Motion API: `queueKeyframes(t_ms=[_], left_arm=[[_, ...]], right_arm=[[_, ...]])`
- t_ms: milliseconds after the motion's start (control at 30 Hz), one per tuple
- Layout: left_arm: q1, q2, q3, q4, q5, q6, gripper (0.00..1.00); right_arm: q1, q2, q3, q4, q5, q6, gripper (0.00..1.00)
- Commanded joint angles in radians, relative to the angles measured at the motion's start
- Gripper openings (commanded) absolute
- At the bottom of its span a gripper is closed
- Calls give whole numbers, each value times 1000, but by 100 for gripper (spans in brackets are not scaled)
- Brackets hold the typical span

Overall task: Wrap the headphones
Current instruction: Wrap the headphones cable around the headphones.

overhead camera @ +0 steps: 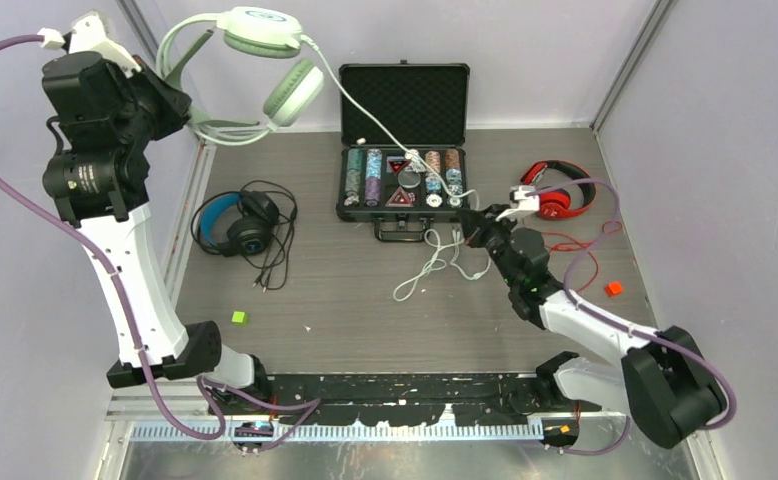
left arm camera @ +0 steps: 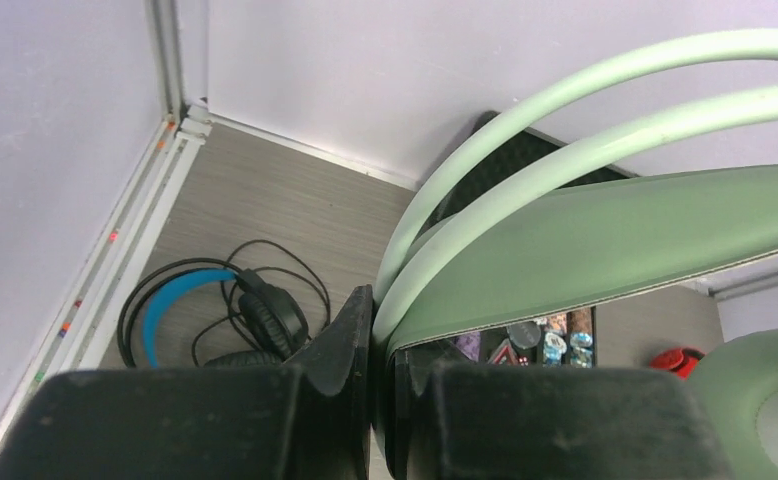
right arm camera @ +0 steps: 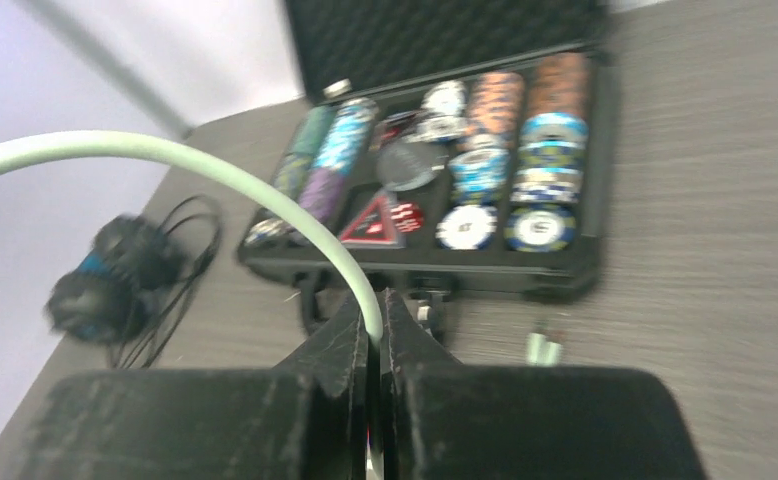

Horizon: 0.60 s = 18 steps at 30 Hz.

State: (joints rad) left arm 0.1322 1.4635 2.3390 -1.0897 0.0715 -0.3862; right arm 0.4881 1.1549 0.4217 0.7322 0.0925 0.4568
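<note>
Enclosing grey wood-grain table [overhead camera: 365, 290], lilac walls [overhead camera: 535, 50], black headphones [overhead camera: 240, 222] near left wall

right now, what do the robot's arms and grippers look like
The left arm and right arm have white shells between bulky black joint housings, with a purple cable trailing along each. The left gripper and right gripper have matt black, wedge-shaped, dust-scuffed fingers.
</note>
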Motion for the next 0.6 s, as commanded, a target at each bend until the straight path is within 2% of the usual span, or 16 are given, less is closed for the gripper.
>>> queueKeyframes(t_ms=[0, 67, 167, 367, 500, 567], left_arm=[[62, -24, 26, 142, 79, -90, 0], [75, -25, 18, 151, 101, -102, 0], [80, -34, -20, 197, 196, -118, 0], [79, -63, -186, 417, 609, -218, 0], [79, -72, -329, 581, 810, -381, 0], [76, -71, -394, 640, 860, -429, 0]], right_arm=[[-59, -73, 6, -250, 278, 60, 0], [-99, -74, 6, -287, 259, 88, 0], [-133, -52, 14, -254, 173, 93, 1], [-141, 88, 134, -263, 81, 45, 0], [-152, 146, 193, -214, 25, 28, 1], [-153, 157, 214, -177, -24, 16, 0]])
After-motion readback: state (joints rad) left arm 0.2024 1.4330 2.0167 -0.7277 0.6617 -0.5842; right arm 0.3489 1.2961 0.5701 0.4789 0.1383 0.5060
